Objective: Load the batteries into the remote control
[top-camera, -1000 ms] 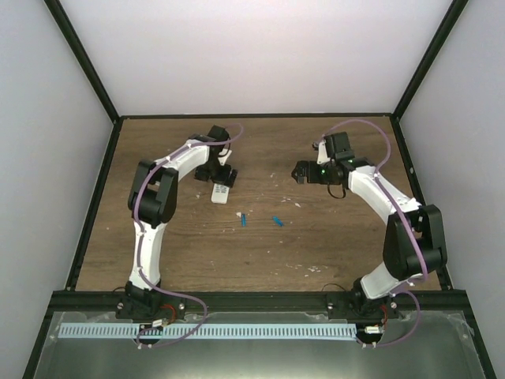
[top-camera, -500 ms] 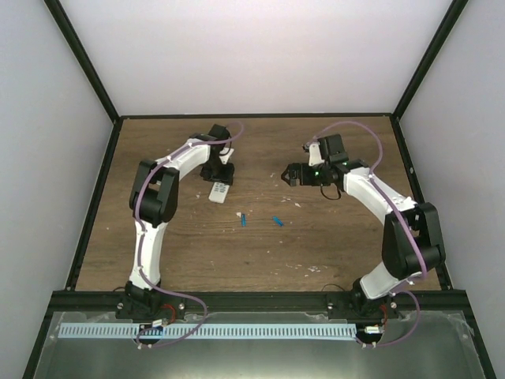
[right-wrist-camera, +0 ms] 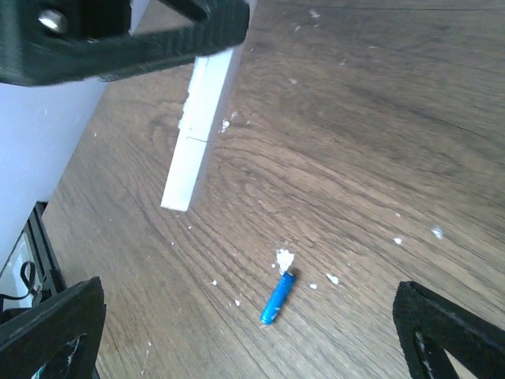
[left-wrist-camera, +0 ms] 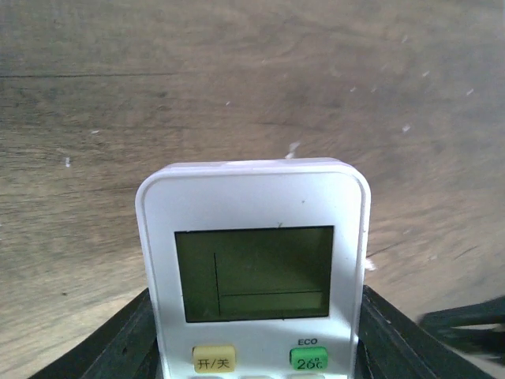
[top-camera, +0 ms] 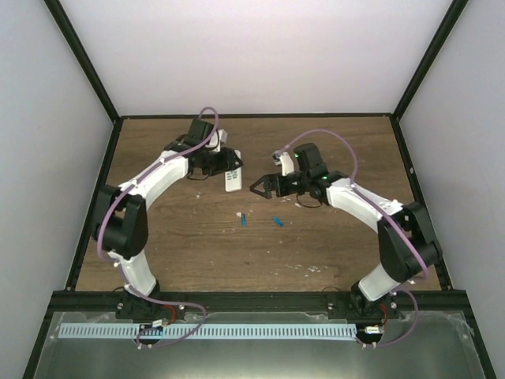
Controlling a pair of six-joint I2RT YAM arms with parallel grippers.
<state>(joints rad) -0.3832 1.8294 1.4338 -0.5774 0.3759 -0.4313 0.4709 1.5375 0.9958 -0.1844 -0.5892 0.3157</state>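
The remote control [left-wrist-camera: 252, 268] is gripped across its width by the left hand [top-camera: 226, 166], apparently lifted clear of the worktop [top-camera: 331, 245]; the right hand [top-camera: 263, 186] is spread wide and empty; the batteries [top-camera: 244, 219] are lying loose just bases-ward of it, nearer that hand.

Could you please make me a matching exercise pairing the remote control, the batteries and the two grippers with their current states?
1. flat white rectangular remote control
2. small bright blue cylindrical batteries
3. black two-finger left gripper
4. black two-finger right gripper

A. open, holding nothing
B. lying loose on the brown wooden table
C. gripped at both sides, display showing
D. shut on item 1

Pairs: 1-C; 2-B; 3-D; 4-A
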